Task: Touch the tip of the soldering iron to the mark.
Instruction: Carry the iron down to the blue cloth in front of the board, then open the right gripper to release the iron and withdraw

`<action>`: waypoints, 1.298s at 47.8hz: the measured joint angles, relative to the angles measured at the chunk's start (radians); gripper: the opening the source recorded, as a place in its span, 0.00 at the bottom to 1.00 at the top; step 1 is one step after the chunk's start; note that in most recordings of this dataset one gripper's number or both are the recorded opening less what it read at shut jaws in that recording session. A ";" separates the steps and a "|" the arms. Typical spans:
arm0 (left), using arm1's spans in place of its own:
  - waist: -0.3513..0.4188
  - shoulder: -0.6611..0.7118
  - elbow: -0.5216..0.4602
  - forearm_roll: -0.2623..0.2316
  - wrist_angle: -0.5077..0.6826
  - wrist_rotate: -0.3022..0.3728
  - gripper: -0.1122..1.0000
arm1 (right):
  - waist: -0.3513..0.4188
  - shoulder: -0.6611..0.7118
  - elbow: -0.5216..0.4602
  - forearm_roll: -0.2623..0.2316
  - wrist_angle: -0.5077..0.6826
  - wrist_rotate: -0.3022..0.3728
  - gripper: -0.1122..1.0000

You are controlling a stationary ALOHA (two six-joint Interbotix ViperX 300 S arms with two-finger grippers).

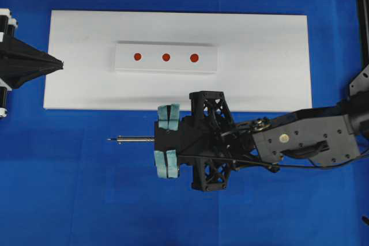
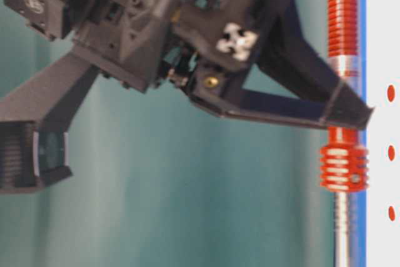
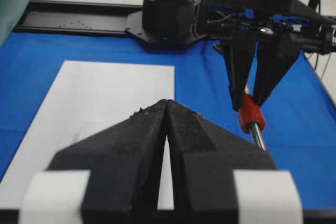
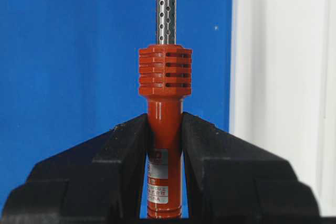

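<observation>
Jaws of the right gripper [image 4: 165,129] are pinched tight on the orange-red handle of the soldering iron [image 4: 165,82], just behind its ribbed collar. In the right wrist view the thin silver shaft runs straight out ahead of the jaws and off the top of the picture, with blue desk under it and the white board off to the right side.

From overhead, the right gripper [image 1: 167,141] sits over the blue desk [image 1: 69,188], just off the near long edge of the white board [image 1: 265,79]. The soldering iron [image 1: 135,139] points to the left in that view, along that edge, and its tip is over bare blue cloth. So the iron lies side-on to the goal, not aimed at it.

Farther off on the board is the white block [image 1: 166,67] with three red dots in a row. The mark [image 1: 166,57] is the middle one. It lies across the board from the tip and a little to the right of it. The row of dots runs the same way as the iron's long side. To reach the mark, the tip likely has to swing toward the block and come down on the dot, and there is open room over the board for that.

At the far left end of the board, the left gripper [image 1: 55,65] rests with its jaws pressed together on nothing. It is no nearer the end dot than the right arm is, and it holds no tool.
</observation>
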 measured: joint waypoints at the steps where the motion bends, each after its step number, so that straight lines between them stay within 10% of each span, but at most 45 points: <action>1: 0.000 -0.002 0.000 0.000 0.000 0.000 0.10 | -0.002 0.002 0.000 0.000 -0.003 0.000 0.16; 30: -0.002 0.000 0.000 0.000 0.000 0.000 0.10 | -0.041 0.192 0.163 0.020 -0.480 0.051 0.16; 62: 0.000 0.000 0.000 0.000 0.011 0.002 0.10 | -0.041 0.249 0.153 0.058 -0.551 0.072 0.16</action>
